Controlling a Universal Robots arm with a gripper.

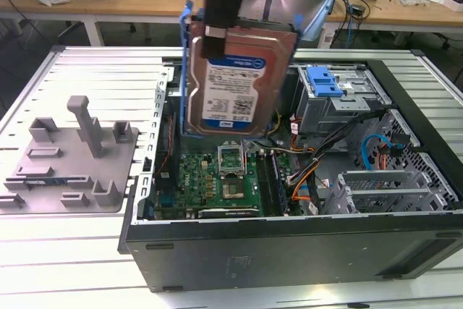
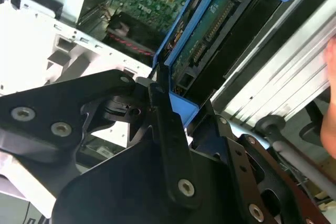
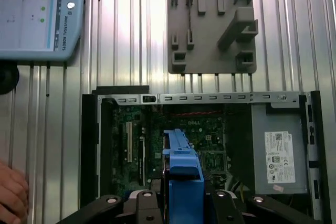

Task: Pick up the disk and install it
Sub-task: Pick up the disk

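One gripper [image 1: 217,45] holds one disk [image 1: 233,81], its jaws pinching the disk's upper edge. The disk hangs upright with its label towards the exterior camera, and its blue rail runs down the side at nine o'clock. It is over one open case [image 1: 289,251], above the green board [image 1: 217,179] in the half of the case towards nine o'clock. I cannot tell whether its lower edge touches anything inside.

From the disk, one blue latch [image 1: 325,81] on a grey cage lies at three o'clock. One grey tray [image 1: 69,164] with one tall post lies on the slatted table [image 1: 94,70] at nine o'clock from the case, just beside it. It carries one thin memory stick.

In the first wrist view the disk's blue rail [image 3: 181,166] shows edge-on over the board, along with one pendant [image 3: 37,14] and one hand [image 3: 10,192] resting on the table.
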